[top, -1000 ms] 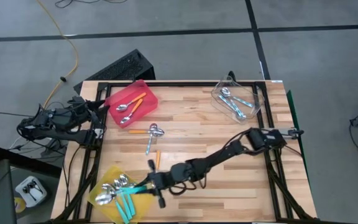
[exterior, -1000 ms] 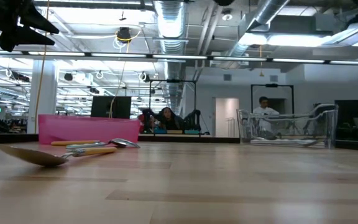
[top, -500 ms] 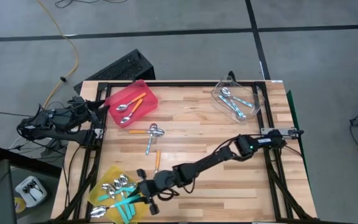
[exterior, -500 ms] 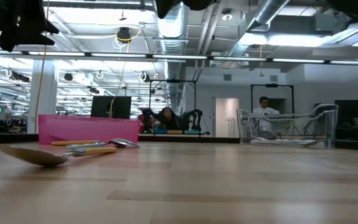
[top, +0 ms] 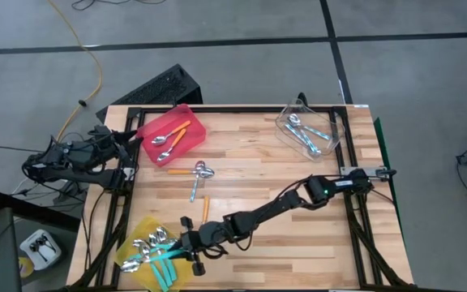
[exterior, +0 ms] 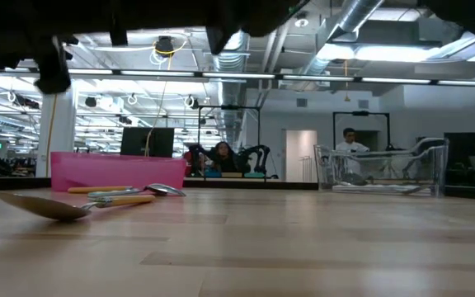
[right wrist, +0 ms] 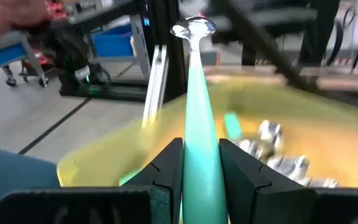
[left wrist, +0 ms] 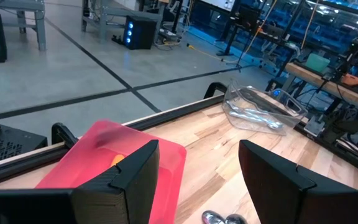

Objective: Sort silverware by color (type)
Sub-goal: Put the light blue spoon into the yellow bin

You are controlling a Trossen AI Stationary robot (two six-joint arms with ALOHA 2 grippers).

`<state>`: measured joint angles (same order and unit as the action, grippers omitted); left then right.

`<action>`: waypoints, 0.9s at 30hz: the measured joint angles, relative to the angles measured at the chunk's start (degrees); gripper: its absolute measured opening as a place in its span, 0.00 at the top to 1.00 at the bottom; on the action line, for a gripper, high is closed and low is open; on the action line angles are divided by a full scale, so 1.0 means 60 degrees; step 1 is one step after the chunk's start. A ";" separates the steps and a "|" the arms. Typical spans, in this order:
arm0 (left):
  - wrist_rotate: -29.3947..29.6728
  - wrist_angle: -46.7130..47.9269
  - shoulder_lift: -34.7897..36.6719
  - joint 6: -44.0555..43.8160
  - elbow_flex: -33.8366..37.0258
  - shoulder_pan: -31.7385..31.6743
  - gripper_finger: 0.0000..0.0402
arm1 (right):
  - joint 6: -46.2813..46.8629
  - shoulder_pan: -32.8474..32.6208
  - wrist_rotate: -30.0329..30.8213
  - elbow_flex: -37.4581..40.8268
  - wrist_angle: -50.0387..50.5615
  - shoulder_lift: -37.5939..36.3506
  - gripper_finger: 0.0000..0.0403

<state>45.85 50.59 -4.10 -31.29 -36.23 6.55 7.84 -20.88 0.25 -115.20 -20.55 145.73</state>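
I have a teal-handled spoon (right wrist: 197, 112) pinched by its slim plastic handle in the right gripper (top: 186, 247), jaws closed narrow on it, metal bowl forward, held over the yellow bin (top: 140, 235) at the table's near left corner. Several teal spoons (top: 156, 253) already lie in that bin.

Handling judgement: light, stiff, and the smooth handle is likely slippery; a mid-handle grip looks best, since the bowl end would tip it.

Orange-handled spoons (top: 169, 138) sit in the red bin (top: 189, 113); light-blue ones (top: 306, 134) sit in the clear bin (top: 335, 122). Three loose spoons (top: 199, 174) lie mid-table on the bare wood table (top: 258, 178).

Left gripper (left wrist: 197, 180) waits half open and empty, off the table's far left corner, facing the red bin.

Beyond is an open workshop floor with benches; a person (exterior: 351, 153) stands far off.
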 joint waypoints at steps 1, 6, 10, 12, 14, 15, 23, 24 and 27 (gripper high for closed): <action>0.0003 -0.0003 0.0000 0.0000 0.0000 0.0000 0.49 | 0.0110 -0.0016 0.0000 0.0011 0.0025 0.0095 0.74; 0.0003 -0.0003 0.0000 0.0000 0.0000 0.0000 0.49 | 0.0626 -0.0002 -0.0013 0.0015 -0.0262 0.0346 0.73; 0.0000 0.0003 0.0000 0.0000 0.0000 0.0000 0.49 | 0.0504 0.0067 -0.0011 -0.0004 -0.0272 0.0310 0.73; 0.0000 0.0000 -0.0002 0.0000 0.0000 0.0002 0.49 | 0.0480 0.0072 -0.0011 -0.0004 -0.0160 0.0310 0.73; 0.0001 0.0001 0.0000 0.0000 0.0000 0.0003 0.49 | 0.0531 0.0098 -0.0011 -0.0006 -0.0207 0.0409 0.73; 0.0000 0.0000 0.0000 0.0000 0.0000 0.0004 0.49 | 0.0655 0.0132 -0.0011 -0.0010 -0.0327 0.0470 0.73; 0.0000 0.0000 0.0000 0.0000 0.0000 0.0000 0.49 | 0.1114 0.0258 -0.0071 -0.0004 -0.0318 0.0608 0.72; 0.0000 0.0000 0.0000 0.0000 0.0000 0.0002 0.49 | 0.1118 0.0261 -0.0070 -0.0004 -0.0285 0.0608 0.72; -0.0001 0.0000 0.0000 0.0000 0.0000 0.0000 0.49 | 0.1129 0.0266 -0.0064 -0.0004 -0.0294 0.0608 0.72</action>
<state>45.84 50.59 -4.10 -31.29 -36.23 6.55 14.62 -19.29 -0.13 -115.22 -22.31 149.38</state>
